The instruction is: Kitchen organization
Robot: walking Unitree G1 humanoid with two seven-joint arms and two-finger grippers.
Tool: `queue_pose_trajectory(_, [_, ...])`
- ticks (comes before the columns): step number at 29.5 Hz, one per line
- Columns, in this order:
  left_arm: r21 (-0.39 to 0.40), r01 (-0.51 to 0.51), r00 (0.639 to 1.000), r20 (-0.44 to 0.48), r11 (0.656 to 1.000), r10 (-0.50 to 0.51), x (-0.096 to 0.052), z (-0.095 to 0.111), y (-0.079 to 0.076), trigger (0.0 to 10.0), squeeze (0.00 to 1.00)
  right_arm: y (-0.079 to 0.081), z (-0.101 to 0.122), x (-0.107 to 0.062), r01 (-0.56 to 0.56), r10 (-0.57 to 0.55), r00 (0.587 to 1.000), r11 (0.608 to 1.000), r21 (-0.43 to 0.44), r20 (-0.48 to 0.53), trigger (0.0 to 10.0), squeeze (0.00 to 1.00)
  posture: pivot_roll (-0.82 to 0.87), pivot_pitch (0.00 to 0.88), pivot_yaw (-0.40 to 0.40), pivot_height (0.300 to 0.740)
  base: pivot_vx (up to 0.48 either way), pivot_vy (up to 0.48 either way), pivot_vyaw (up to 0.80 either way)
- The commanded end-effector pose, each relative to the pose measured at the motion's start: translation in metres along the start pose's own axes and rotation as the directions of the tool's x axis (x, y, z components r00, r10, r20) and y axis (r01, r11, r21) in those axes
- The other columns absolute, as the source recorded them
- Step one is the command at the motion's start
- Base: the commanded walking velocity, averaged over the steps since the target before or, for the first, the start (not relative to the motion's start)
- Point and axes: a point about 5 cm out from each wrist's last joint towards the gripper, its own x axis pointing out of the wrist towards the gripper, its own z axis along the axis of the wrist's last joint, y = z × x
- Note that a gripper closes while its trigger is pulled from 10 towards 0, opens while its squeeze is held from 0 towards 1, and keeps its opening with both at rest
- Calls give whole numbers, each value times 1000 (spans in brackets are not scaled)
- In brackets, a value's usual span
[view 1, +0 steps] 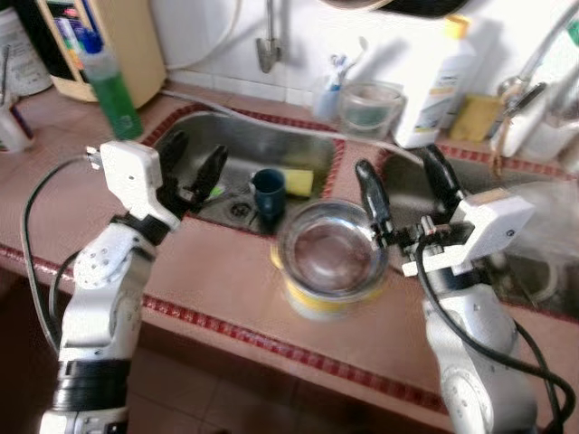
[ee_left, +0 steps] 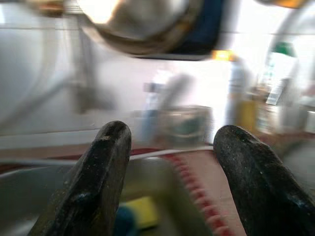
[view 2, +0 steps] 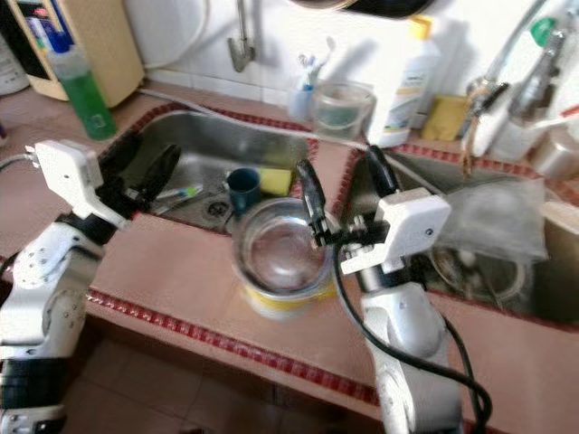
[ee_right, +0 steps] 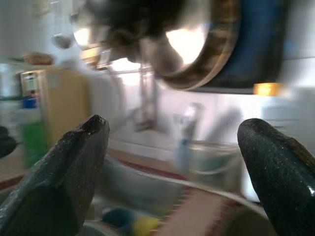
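Observation:
A steel bowl [view 1: 330, 249] stands on a yellow base [view 1: 312, 306] on the tiled counter, in front of the strip between two sinks. My right gripper [view 1: 398, 163] is open just right of the bowl, one finger [view 1: 373, 212] close along its rim, nothing between the fingers. My left gripper [view 1: 194, 152] is open over the left sink's near-left corner, holding nothing. A dark blue cup [view 1: 268, 190] and a yellow sponge [view 1: 300, 183] sit in the left sink [view 1: 271, 145]. In the wrist views both pairs of fingers [ee_left: 93, 187] [ee_right: 74, 167] stand wide apart.
A green soap bottle [view 1: 113, 86] stands at the back left beside a beige box [view 1: 127, 41]. Behind the sinks are a faucet [view 1: 267, 45], a clear tub [view 1: 369, 107] and a white bottle [view 1: 443, 86]. A toothbrush [view 2: 181, 193] lies in the left sink. The right sink [view 1: 534, 271] holds dishes.

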Motion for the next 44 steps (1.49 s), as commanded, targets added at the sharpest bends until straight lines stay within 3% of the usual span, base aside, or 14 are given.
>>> queue_pose_trajectory(1, [21,17,1000,-10,1000,-17,-7,2,4,10000,0,5,2,0,-12,12,1000,1000,18,6,10000,0,-138,138,27,740,0,0,0])
queue_pose_trajectory(7, [28,161,985,-69,987,-158,-23,-1,-5,10000,0,1,0,-13,-4,4,999,1000,7,-41,10000,0,-152,153,34,740,0,0,0])
queue_pose_trajectory(13, [9,227,971,-84,974,-226,-30,4,-13,10000,0,-5,-5,-19,4,-5,995,1000,-3,-96,10000,0,-154,161,39,740,0,0,0])
queue_pose_trajectory(25, [-55,387,917,-83,921,-390,-42,16,-52,10000,0,-23,-23,-22,22,-34,971,998,-53,-235,10000,0,-133,181,24,740,0,0,0])
queue_pose_trajectory(33, [-63,422,901,-85,905,-426,-46,19,-62,10000,0,-29,-30,-19,-34,16,956,998,-53,-293,10000,0,-120,182,11,740,0,0,0])
queue_pose_trajectory(44, [-64,452,887,-75,890,-456,-49,27,-75,10000,0,-31,-30,-13,-166,169,931,985,37,-324,10000,0,-113,176,-15,740,0,0,0])
